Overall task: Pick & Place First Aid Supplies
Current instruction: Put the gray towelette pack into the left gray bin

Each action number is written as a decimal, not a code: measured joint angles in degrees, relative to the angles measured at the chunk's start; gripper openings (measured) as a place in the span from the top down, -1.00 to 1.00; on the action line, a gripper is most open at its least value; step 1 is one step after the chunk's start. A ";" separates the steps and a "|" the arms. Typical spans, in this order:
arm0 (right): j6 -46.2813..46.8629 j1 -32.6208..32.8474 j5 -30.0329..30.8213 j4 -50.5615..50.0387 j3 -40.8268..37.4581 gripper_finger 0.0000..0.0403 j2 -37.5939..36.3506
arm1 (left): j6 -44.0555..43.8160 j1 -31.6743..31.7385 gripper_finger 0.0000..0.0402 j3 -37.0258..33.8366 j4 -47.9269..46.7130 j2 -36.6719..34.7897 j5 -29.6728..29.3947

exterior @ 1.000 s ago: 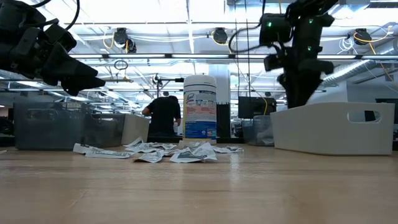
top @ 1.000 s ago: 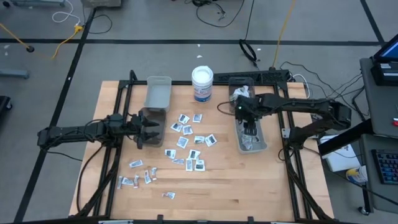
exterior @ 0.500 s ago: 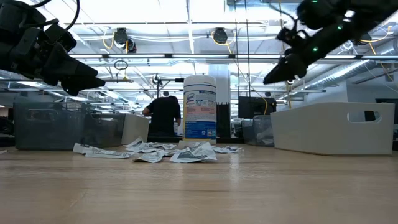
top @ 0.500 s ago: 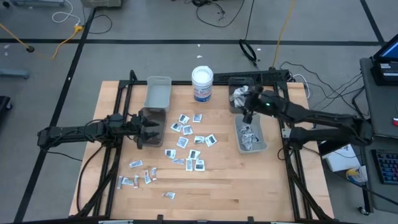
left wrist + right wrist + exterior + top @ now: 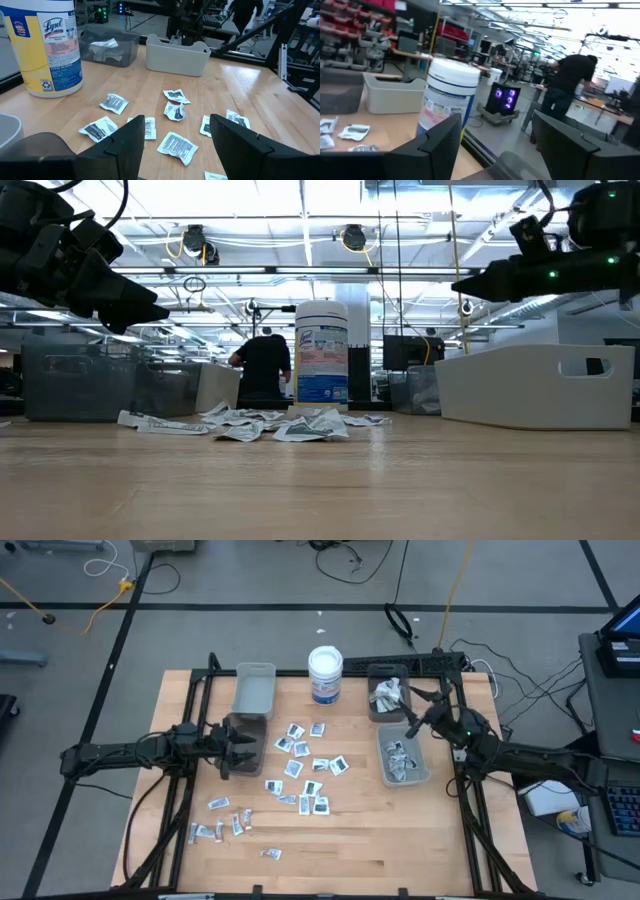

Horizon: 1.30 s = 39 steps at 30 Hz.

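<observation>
Here I hovered, both grippers spread and empty.
My right gripper [image 5: 412,724] hung above the gap between the two grey bins [image 5: 404,762] on the table's right side; my left gripper [image 5: 243,748] waited over the dark bin [image 5: 240,730] at the left. The first aid packets [image 5: 301,772] lay scattered mid-table, near the disinfecting wipes tub [image 5: 325,675], with more in both right-hand bins.

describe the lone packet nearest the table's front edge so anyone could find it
On the wooden table, look near the front edge, on the left arm's side. Below a small group of strips lies one packet, apart from every other.
</observation>
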 joint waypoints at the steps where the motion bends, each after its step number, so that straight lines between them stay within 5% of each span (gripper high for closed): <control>1: 0.63 -0.18 0.38 -0.25 -0.54 -0.18 -1.07 | 0.01 0.00 -0.14 0.00 0.02 0.01 0.02; 22: 12.39 -5.00 0.39 -13.99 -5.15 -0.18 -15.99 | 0.00 0.00 -0.14 0.00 0.02 0.01 0.00; 39: 12.28 -5.11 3.49 -29.38 -5.65 -0.18 -28.98 | 0.02 0.00 -0.14 0.02 0.02 0.02 0.00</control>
